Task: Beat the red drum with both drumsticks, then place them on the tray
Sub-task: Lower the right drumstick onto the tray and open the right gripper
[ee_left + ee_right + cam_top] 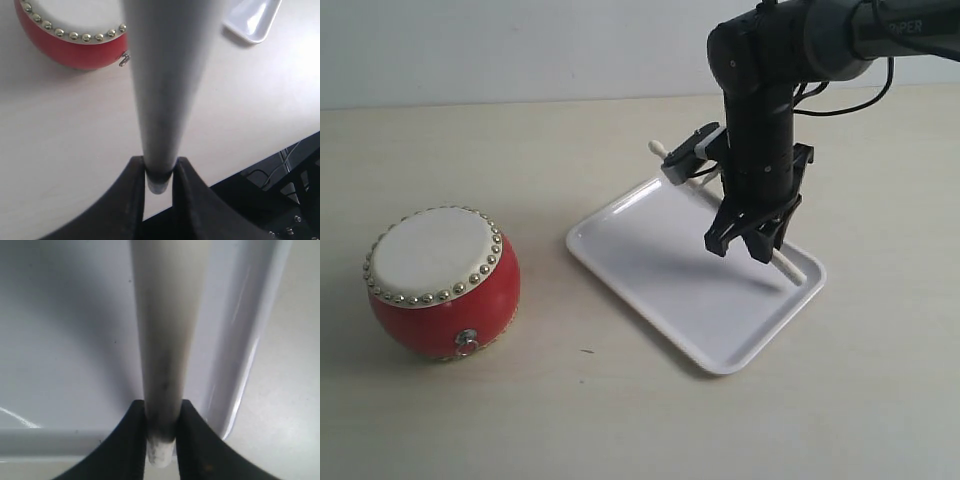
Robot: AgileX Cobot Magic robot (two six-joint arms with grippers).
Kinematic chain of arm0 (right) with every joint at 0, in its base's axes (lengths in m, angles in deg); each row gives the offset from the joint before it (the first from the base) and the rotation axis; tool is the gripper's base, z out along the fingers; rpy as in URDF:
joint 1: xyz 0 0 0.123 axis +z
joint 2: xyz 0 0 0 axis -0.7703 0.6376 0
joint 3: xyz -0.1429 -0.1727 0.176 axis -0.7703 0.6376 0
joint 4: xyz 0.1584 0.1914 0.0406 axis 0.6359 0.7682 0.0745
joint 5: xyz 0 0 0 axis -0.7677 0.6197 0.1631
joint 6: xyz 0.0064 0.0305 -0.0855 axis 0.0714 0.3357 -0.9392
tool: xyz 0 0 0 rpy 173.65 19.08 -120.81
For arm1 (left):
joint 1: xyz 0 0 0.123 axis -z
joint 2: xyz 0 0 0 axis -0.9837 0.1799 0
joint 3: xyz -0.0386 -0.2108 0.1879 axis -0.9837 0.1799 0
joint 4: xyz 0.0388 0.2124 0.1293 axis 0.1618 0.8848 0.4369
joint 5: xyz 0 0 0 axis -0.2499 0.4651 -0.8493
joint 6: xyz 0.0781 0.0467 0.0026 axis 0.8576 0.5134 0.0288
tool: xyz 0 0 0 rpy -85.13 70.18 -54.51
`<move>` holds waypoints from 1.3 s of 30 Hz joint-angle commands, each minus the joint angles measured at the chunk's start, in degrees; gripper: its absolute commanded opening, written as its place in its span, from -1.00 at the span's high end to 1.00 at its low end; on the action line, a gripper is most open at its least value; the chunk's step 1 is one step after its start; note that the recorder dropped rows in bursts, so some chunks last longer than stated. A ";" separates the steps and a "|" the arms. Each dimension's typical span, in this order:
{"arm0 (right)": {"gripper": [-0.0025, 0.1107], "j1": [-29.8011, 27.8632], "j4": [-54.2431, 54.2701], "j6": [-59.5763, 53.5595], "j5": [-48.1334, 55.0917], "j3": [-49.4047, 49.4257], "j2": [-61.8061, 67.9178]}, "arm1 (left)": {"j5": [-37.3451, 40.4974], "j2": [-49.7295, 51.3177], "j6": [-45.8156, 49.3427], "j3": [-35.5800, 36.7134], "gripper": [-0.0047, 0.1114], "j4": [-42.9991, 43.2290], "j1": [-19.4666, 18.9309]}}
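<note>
The red drum with its cream skin and brass studs stands at the left of the table. To its right lies the white tray. My right gripper hangs over the tray's right side, shut on a pale drumstick that slants along the far-right rim. The right wrist view shows this drumstick between the jaws of the right gripper, low over the tray. My left gripper is shut on the other drumstick; the drum and a tray corner lie beyond. The exterior view leaves the left arm out.
The black right arm reaches in from the upper right, above the tray's far corner. In the left wrist view the table edge runs close behind the left gripper, with dark floor and cables past it.
</note>
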 commanded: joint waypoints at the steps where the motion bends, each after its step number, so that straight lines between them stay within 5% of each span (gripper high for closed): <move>1: 0.96 -0.42 -0.19 -1.62 -0.22 0.96 -0.05 | -0.21 0.04 -0.15 0.15 0.92 -0.16 -0.09; 18: 0.95 -0.42 -1.26 -1.65 -0.22 0.96 1.56 | -0.21 0.04 0.09 0.15 0.92 0.00 -0.09; 28: 0.58 -0.42 -1.26 -0.62 -0.22 0.96 1.56 | -0.21 0.04 0.09 0.15 0.92 0.00 -0.09; 39: 0.50 -0.42 -1.26 -0.62 -0.22 0.96 1.56 | -0.21 0.04 0.09 0.15 0.92 0.00 -0.09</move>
